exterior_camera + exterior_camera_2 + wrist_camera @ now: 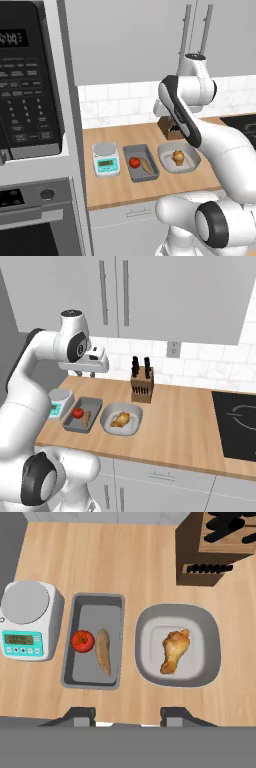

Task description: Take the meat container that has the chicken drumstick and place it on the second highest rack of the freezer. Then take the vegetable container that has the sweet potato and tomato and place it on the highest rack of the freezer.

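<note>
Grey rounded meat container (pixel 212 657) holds a golden chicken drumstick (pixel 175 650); grey rectangular vegetable container (pixel 93 606) holds red tomato (pixel 82 640) and sweet potato (pixel 103 651); hand (pixel 127 717) part-open, empty.

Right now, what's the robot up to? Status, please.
Jaws open, empty, high above counter. Drumstick container untouched beside vegetable container. Nothing blocking.
</note>
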